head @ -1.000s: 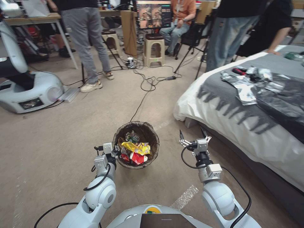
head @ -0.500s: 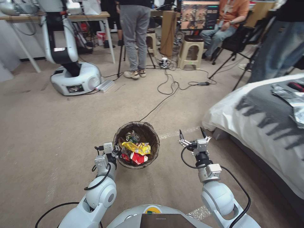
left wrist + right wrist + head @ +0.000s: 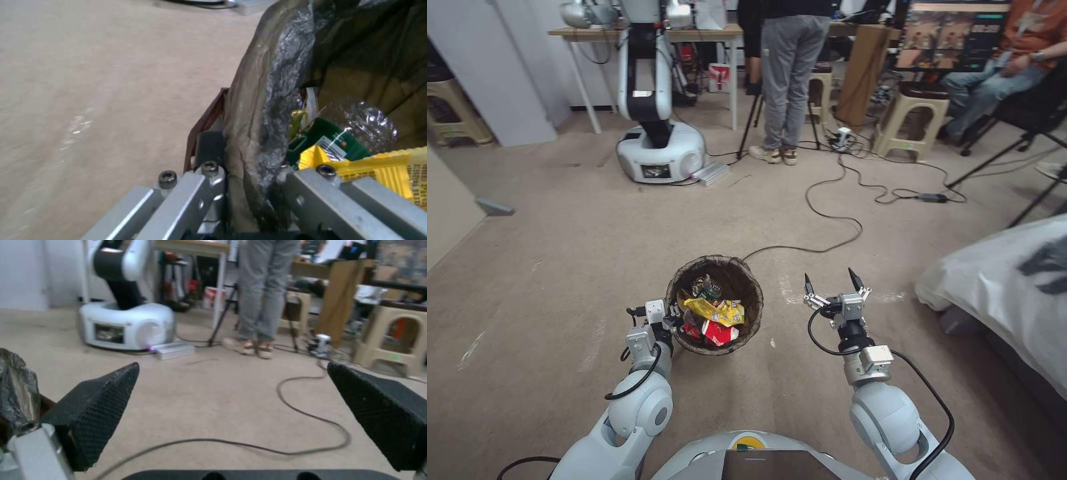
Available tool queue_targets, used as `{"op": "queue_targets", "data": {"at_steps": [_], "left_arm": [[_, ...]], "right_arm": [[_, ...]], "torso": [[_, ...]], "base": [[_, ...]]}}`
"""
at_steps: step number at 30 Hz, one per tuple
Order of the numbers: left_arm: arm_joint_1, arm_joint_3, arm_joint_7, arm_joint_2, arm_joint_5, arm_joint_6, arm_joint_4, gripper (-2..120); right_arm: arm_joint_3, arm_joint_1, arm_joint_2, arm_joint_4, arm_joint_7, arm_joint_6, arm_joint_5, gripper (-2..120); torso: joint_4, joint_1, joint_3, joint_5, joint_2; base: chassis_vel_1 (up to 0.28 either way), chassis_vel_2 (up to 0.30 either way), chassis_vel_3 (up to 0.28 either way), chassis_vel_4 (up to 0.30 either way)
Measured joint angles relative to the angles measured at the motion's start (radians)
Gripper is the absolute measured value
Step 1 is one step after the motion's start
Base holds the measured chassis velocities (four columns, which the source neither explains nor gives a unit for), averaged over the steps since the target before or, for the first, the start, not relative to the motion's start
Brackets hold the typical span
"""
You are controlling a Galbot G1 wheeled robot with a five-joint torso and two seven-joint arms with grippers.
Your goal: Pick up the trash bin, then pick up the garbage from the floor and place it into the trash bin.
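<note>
The trash bin [image 3: 756, 293], its rim wrapped in a dark liner, hangs just ahead of me above the carpet. My left gripper [image 3: 671, 321] is shut on its near-left rim. In the left wrist view the left gripper [image 3: 249, 168] pinches the crinkled liner rim [image 3: 267, 110], one finger on each side. Garbage lies inside the bin: a yellow snack bag [image 3: 715, 311], a red-and-white cup [image 3: 716, 333] and a green-labelled bottle [image 3: 706, 288], the bottle [image 3: 347, 136] also close up. My right gripper [image 3: 831, 281] hovers open to the right of the bin with nothing in it, its black fingertips [image 3: 95, 406] spread wide.
A white robot base [image 3: 660, 152] stands ahead at the left by a table. A black cable [image 3: 827, 230] snakes over the carpet ahead. A bed [image 3: 1014, 287] is at the right. A person's legs [image 3: 784, 80] and stools [image 3: 910, 117] are farther back. A wall [image 3: 447, 213] borders the left.
The whole view has swung left: the bed slid to the right edge and the white robot base moved toward the centre. Bin and both grippers keep the same pose before me.
</note>
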Motion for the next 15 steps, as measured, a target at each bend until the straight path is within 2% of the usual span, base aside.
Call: {"op": "queue_targets", "data": {"at_steps": [10, 15], "left_arm": [[-0.001, 0.003, -0.001, -0.001, -0.001, 0.000, 0.000, 4], [-0.001, 0.003, -0.001, -0.002, 0.000, 0.001, 0.000, 4]], "right_arm": [[0.000, -0.003, 0.003, 0.000, 0.000, 0.001, -0.002, 100], [0.000, -0.005, 0.008, 0.000, 0.001, 0.001, -0.004, 100]], "torso": [[-0.0003, 0.000, 0.000, 0.0000, 0.000], [0.0000, 0.000, 0.000, 0.0000, 0.000]], "base": [[0.108, 0.120, 0.119, 0.105], [0.013, 0.014, 0.026, 0.029]]}}
